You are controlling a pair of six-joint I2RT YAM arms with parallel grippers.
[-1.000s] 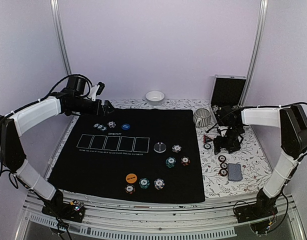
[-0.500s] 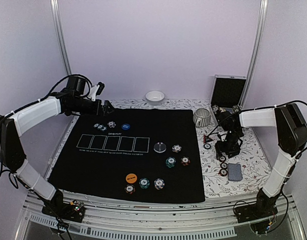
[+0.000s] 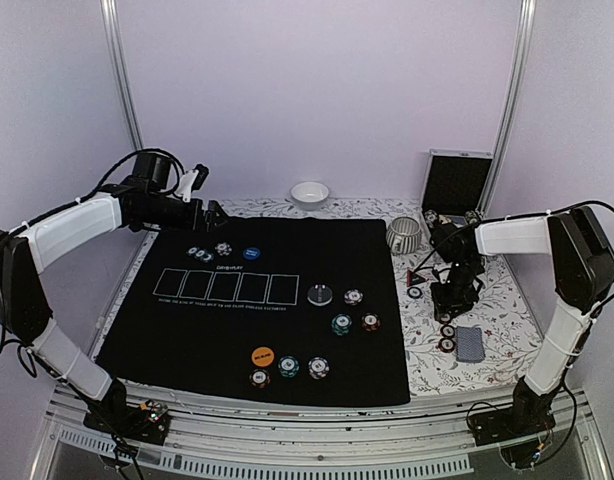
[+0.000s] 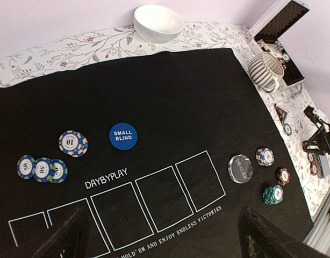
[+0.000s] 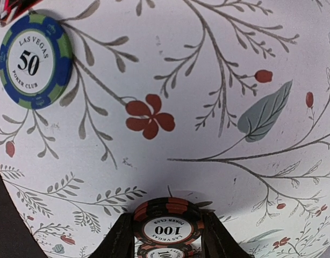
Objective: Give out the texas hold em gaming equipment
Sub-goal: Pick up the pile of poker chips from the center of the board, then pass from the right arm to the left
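The right claw (image 5: 167, 232) grips the black 100 chip (image 5: 167, 228) just right of the mat (image 3: 187, 340); the left claw (image 4: 165, 236) gapes empty, well apart.

Black-red 100 chip (image 5: 167, 228) pinched in right gripper (image 5: 167, 239)

Matt cloth mat (image 3: 187, 340), smooth plastic chip (image 5: 169, 229)
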